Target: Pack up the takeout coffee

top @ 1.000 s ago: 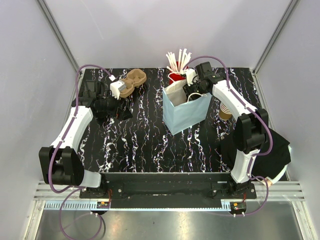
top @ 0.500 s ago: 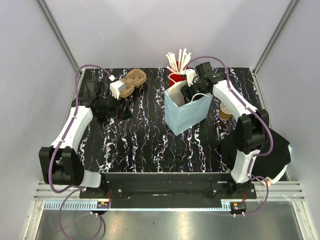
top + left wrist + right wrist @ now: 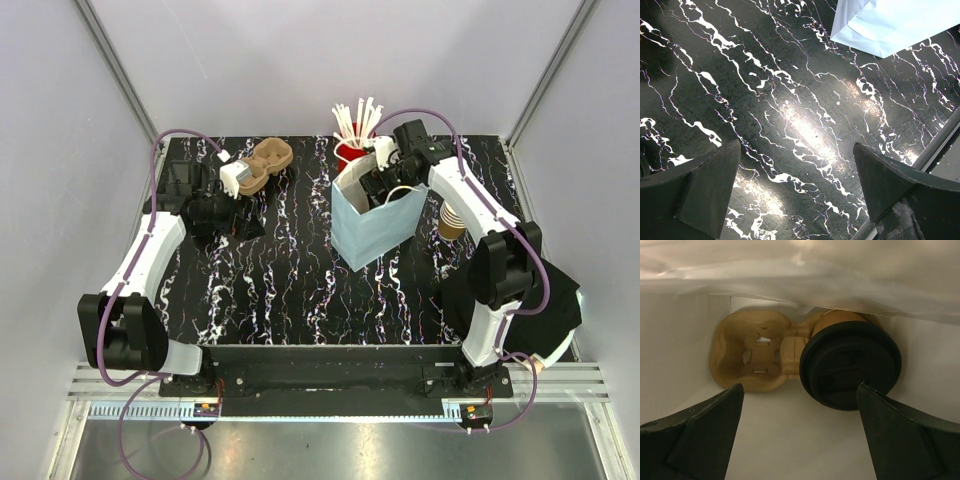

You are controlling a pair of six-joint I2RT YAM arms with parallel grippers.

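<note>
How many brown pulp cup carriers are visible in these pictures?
2. One carrier lies on the table, far left; the other sits inside the pale blue bag, holding the lidded cup. Stacked ones may be hidden.

Left hand point(image 3: 796, 145) spread wide — blue bag point(image 3: 890, 25) beyond.

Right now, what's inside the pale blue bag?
A tan cup carrier lies at the bottom, a black-lidded coffee cup in one well, the other empty. The lid hides what's in the cup.

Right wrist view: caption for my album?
Inside the bag, a lidded cup sits in its pulp carrier, tool open.
</note>
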